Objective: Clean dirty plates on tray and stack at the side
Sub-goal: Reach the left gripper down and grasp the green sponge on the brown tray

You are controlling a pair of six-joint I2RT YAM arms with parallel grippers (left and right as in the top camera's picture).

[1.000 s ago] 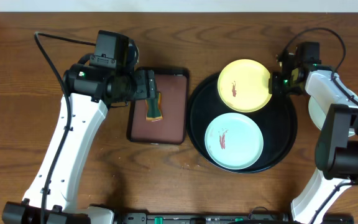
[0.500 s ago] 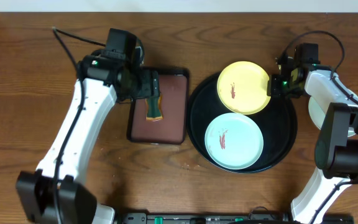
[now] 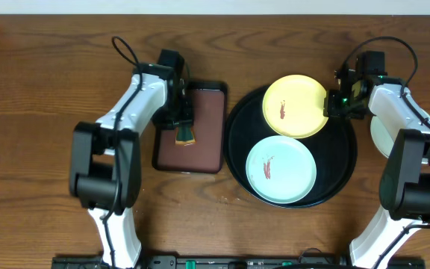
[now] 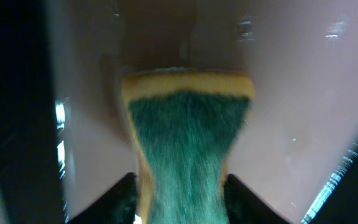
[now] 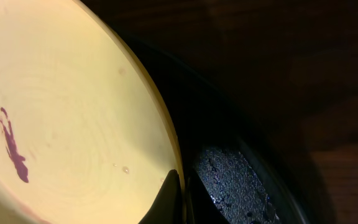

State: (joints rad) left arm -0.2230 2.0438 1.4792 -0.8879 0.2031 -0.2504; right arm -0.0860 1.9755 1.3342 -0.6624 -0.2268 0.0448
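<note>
**Overhead.** The round black tray (image 3: 347, 161) sits on the wooden counter (image 3: 36, 90). 2 plates lie in it, each with a reddish smear. The yellow plate (image 3: 295, 104) is at the tray's far side and overlaps its rim there. The mint plate (image 3: 281, 169) is at the tray's near side. A pale curved edge (image 3: 376, 140) just outside the tray's right rim may be plate 3, but the arm hides most of it. The right tool (image 3: 331, 104) is at the yellow plate's right edge. Left of the tray, the left tool (image 3: 183, 119) is down inside the rectangular tray (image 3: 209, 134), over a sponge (image 3: 186, 136).

**Left wrist.** The sponge (image 4: 188, 130) shows a green scouring face over yellow foam. It has a narrow waist, with the left tool's open fingers on both sides, so that tool is still closing around it and the foam is not yet squeezed.

**Right wrist.** The right tool (image 5: 180, 180) is almost fully closed, with the yellow plate's (image 5: 73, 112) thin rim pinched between its fingers. Beside it, the tray's floor (image 5: 241, 180) glistens with droplets.

**Handling.** The plate looks stiff, light and glossy, and probably slick where wet. Its rim is the only place to hold it. With a pinch on 1 edge it could pivot or slide out, so scrubbing pressure should stay gentle and the plate should stay low over the tray. The sponge is soft and will flatten onto the smear.
</note>
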